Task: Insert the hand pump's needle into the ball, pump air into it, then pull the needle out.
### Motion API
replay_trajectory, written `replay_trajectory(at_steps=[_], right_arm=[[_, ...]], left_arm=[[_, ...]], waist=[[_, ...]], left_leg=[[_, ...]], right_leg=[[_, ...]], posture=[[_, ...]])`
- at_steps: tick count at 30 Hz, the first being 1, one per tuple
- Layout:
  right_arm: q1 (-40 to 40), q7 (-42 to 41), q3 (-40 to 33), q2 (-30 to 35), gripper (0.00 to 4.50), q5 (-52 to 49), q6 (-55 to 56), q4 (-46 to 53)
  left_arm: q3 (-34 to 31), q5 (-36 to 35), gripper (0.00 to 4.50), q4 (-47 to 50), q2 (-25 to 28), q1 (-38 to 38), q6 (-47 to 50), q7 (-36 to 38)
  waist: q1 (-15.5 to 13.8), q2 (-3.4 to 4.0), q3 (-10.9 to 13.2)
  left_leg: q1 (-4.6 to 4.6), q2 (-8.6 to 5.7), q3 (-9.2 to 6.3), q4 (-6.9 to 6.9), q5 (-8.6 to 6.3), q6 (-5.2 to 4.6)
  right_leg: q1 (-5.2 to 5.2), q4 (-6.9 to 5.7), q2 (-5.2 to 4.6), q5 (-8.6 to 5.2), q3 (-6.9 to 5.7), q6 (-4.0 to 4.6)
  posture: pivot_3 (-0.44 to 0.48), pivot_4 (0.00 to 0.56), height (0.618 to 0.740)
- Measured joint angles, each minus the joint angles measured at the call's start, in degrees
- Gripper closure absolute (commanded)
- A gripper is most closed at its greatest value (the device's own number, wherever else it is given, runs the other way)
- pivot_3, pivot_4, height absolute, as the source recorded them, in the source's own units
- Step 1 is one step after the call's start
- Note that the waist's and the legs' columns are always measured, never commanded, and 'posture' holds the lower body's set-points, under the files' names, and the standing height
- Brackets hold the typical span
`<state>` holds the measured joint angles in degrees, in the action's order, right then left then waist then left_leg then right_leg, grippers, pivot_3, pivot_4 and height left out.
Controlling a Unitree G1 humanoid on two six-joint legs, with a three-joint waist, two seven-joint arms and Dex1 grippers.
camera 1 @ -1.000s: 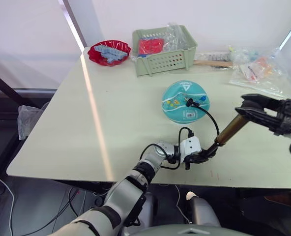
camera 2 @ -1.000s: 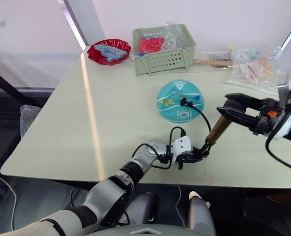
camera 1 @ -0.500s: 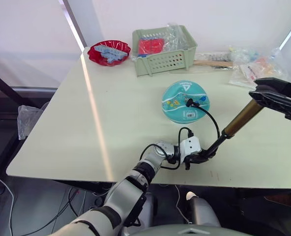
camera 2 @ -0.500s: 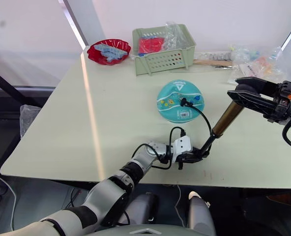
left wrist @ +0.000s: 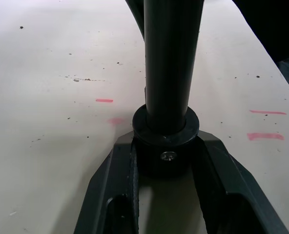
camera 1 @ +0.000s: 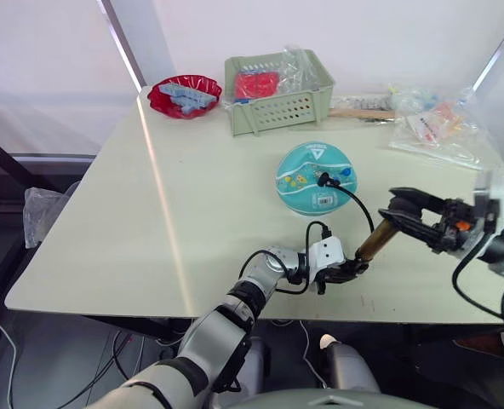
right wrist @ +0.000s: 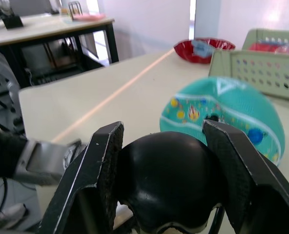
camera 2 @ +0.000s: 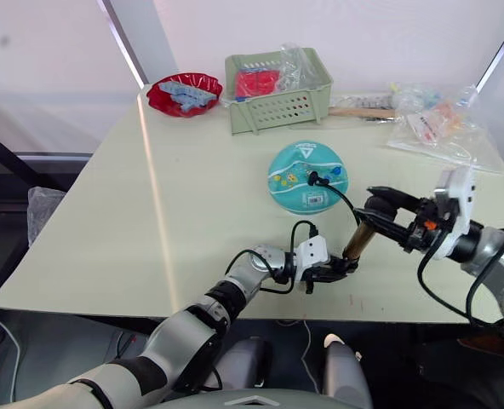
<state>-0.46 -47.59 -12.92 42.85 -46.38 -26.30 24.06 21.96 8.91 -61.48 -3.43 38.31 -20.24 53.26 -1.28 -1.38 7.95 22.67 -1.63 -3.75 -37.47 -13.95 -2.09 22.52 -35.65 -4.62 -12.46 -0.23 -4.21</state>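
The teal ball rests mid-table. The pump's black hose ends in a small fitting seated on the ball's upper side; the needle itself is hidden. The hand pump leans up to the right from the table's front edge. My left gripper is shut on the pump's black base cap, one finger on each side. My right gripper is shut on the black handle, and beyond it the right wrist view shows the ball.
A green basket with bagged items and a red bowl stand along the far edge. Clear plastic bags and a wooden stick lie at the back right. The table's front edge runs just below the left gripper.
The right gripper first drew the handle up and away to the right, lengthening the pump. It has now pushed back down toward the left gripper, shortening it. The camera has shifted slightly.
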Motion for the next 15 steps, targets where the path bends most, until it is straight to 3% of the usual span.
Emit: replay_trajectory(at_steps=[8,15], right_arm=[[1.9,0.3,4.9,-3.8,2.41,7.4,5.7,-2.6],[1.5,0.7,1.0,-1.3,2.41,2.9,-0.2,-1.3]], left_arm=[[0.0,0.1,3.4,0.0,0.1,-0.1,0.0,0.0],[0.0,0.0,3.4,0.0,-0.1,0.0,-0.3,0.1]], waist=[[0.2,0.13,-0.1],[0.1,0.17,-0.1]], left_leg=[[0.0,-0.03,-0.01,0.0,0.0,0.0],[0.11,-0.08,-0.03,0.0,0.0,0.0]], right_leg=[[0.0,0.0,-0.03,0.01,0.0,-0.01],[0.06,0.0,-0.09,0.01,-0.02,-0.01]], posture=[[0.0,0.15,0.737],[0.0,0.15,0.737]])
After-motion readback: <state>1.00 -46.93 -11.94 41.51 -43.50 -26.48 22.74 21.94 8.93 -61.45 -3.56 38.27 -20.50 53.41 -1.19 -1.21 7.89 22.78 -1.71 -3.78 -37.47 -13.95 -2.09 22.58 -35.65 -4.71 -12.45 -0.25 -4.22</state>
